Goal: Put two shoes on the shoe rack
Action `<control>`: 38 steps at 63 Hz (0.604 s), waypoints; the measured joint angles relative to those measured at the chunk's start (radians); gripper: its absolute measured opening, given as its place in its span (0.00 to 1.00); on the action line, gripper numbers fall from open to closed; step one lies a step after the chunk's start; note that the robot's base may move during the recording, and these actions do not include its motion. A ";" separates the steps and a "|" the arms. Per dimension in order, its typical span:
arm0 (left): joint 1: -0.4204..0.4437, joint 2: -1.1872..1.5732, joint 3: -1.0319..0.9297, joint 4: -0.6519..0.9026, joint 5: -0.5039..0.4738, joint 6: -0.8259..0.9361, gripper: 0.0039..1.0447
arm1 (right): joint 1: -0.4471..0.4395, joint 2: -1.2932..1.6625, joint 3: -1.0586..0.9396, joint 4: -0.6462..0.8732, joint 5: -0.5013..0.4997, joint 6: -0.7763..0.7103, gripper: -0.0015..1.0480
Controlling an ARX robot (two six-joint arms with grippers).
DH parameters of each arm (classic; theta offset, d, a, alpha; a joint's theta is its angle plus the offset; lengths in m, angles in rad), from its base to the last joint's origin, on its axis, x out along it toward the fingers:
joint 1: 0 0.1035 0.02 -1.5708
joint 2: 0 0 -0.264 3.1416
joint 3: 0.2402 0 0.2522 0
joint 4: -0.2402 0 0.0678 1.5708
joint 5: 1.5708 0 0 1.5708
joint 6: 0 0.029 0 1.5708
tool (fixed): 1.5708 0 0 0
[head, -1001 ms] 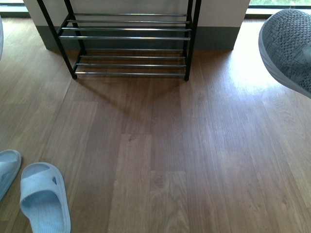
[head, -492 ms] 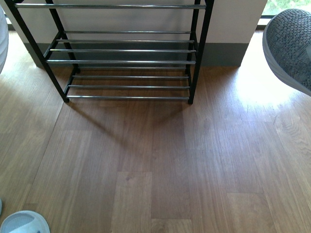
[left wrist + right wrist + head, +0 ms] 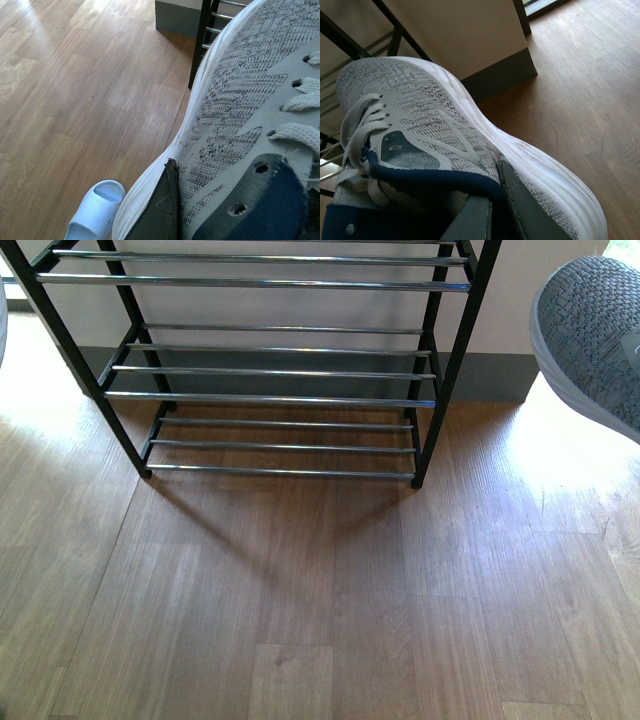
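One shoe [image 3: 595, 330] at right edge, shoe rack [image 3: 270, 398] beyond wood floor [image 3: 300, 600]

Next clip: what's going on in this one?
Each arm holds a grey sneaker clear of the floor. The left tool is clamped on one sneaker, and the right tool is clamped on the other sneaker. The robot faces the shoe rack close up. Neither shoe sits on its rods yet.

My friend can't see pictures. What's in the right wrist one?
A grey sneaker with a thick white sole is held up by the right gripper, pinched at its navy collar. Behind it are the shoe rack, a pale wall and wooden floor.
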 joint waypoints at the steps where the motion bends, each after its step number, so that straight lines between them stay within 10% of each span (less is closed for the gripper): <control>1: 0.000 0.000 0.000 0.000 0.000 0.000 0.01 | 0.000 0.000 0.000 0.000 -0.001 0.000 0.01; 38: 0.000 0.000 0.000 0.000 0.005 0.001 0.01 | -0.003 0.000 -0.001 0.000 0.013 0.000 0.01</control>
